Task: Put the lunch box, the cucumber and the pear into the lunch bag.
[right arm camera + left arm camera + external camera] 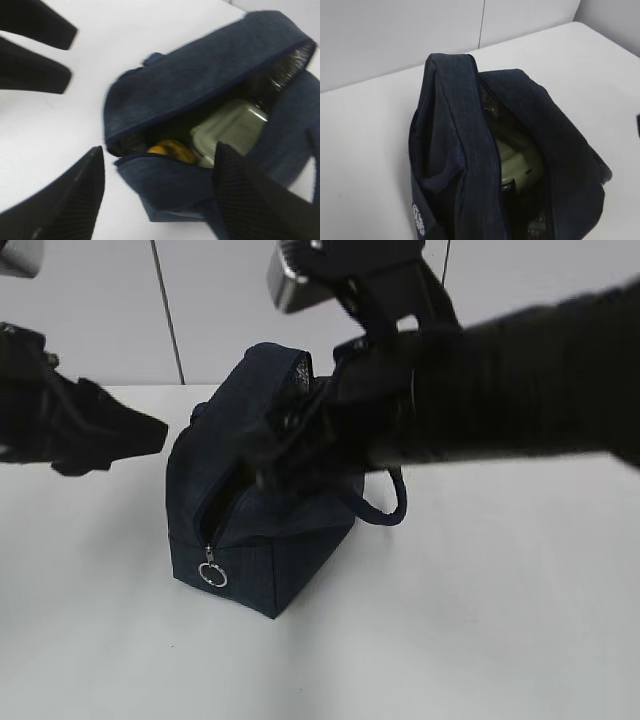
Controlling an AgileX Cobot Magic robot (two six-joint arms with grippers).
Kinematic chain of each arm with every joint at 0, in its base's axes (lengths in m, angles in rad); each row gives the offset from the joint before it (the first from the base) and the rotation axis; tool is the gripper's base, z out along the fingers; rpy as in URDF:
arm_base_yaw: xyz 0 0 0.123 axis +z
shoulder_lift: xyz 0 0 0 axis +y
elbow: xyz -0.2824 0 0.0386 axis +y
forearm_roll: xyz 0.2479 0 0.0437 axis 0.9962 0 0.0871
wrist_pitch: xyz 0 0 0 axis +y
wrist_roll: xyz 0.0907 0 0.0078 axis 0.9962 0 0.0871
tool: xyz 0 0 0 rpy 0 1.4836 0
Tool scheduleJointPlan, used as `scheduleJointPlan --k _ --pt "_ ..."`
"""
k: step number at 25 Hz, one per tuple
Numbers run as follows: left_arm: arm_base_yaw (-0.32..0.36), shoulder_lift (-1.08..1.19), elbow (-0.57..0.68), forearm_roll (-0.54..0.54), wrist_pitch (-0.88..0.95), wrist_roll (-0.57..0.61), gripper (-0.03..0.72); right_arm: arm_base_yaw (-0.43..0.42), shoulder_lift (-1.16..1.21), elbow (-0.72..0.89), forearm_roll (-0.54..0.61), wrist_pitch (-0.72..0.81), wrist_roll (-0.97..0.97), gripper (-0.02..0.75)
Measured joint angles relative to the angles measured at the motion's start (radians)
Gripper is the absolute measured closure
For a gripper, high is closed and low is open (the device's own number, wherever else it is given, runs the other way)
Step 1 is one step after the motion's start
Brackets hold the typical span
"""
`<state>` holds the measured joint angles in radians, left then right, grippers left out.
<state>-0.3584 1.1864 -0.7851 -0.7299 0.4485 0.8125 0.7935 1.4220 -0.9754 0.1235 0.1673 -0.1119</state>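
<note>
The navy lunch bag (262, 530) stands unzipped in the middle of the white table. Inside it I see the green-lidded lunch box (231, 126) (519, 159), with the yellow-orange pear (172, 149) beside it. The cucumber is hidden. My right gripper (160, 195) hovers open over the bag's mouth. Its fingers (75, 200) stand wide apart on either side of the near wall and hold nothing. My left gripper (148, 435) (72, 55) is off to the bag's left, above the table, its two fingers apart and empty. None of its fingers show in the left wrist view.
The right arm (500, 380) crosses the upper right of the exterior view and hides the bag's top. The loop handle (388, 502) hangs on the bag's right side and the silver ring pull (212, 575) at its front corner. A wall stands close behind the table.
</note>
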Motion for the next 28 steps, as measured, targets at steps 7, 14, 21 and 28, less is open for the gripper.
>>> scheduleJointPlan --k 7,14,21,28 --pt "0.000 -0.154 0.241 -0.151 -0.152 0.176 0.337 0.108 0.003 0.280 0.009 -0.391 0.039 0.257" --pt "-0.005 -0.294 0.341 -0.214 -0.274 0.199 0.337 0.108 0.191 0.308 -0.081 -0.551 0.170 0.293" --pt "-0.005 -0.330 0.343 -0.204 -0.236 0.210 0.342 0.108 0.395 0.296 -0.203 -0.708 0.295 0.298" --pt "-0.005 -0.330 0.348 -0.202 -0.230 0.210 0.353 0.108 0.518 0.222 -0.207 -0.756 0.301 0.302"
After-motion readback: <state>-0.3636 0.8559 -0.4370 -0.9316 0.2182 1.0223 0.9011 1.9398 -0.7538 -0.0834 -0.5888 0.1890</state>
